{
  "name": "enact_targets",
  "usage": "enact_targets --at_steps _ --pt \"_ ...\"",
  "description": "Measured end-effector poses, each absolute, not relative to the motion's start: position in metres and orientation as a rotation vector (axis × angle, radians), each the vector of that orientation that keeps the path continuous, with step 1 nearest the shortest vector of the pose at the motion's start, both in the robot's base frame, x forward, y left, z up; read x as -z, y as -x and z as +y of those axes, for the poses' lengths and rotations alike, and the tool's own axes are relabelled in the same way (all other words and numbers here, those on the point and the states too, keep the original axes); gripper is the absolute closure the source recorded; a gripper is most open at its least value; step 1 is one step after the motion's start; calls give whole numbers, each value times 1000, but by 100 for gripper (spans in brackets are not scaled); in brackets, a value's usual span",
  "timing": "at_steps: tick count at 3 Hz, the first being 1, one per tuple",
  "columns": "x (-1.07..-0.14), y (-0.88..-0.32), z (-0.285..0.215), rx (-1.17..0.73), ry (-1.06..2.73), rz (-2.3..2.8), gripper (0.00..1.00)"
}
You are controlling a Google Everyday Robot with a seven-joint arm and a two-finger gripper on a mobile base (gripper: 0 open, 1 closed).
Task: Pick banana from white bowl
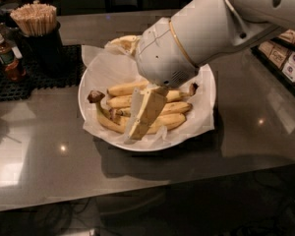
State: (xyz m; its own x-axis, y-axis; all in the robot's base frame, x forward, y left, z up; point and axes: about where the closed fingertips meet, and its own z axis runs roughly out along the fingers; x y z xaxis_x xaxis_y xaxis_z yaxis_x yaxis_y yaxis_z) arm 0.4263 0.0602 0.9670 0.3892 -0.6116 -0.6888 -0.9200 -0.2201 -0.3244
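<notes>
Nearest the camera, glossy dark grey counter (64,171), lamp glints on it, floor in shadow below the front edge.

Mid-counter: wide, shallow round white bowl (211,102) lined with crinkled white paper, several yellow bananas loose inside.

Two-finger cream gripper (136,134) hangs down into the bowl from the bulky white arm (201,33), which enters from upper right. Tip is low over the near side of the pile, slanting down and left. Fingers are spread wide.

Long, nearly straight yellow banana (176,107) lies across the middle of the bowl. Its right half shows clear to the right of the gripper; its left part passes behind the gripper. Contact between the two cannot be made out.

Left of the gripper: curved banana with big dark stem knob (105,122), knob up toward the left rim. Farther back, right: banana with blackish stem tip (179,95).

At the back of the bowl: the gripper's other finger.

Far left: black ribbed mat (24,80), brown sauce bottle with white cap (5,58), black cup of wooden sticks (35,28). Far right: stacked small boxes (290,58).
</notes>
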Motion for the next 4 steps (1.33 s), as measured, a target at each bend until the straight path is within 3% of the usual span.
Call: enact_targets --at_steps 1,3,4 --pt "-967 -426 60 -550 1936 1313 0" --pt "-953 -442 -19 -340 1700 1644 0" --pt "-953 -443 -21 -335 1687 1657 0"
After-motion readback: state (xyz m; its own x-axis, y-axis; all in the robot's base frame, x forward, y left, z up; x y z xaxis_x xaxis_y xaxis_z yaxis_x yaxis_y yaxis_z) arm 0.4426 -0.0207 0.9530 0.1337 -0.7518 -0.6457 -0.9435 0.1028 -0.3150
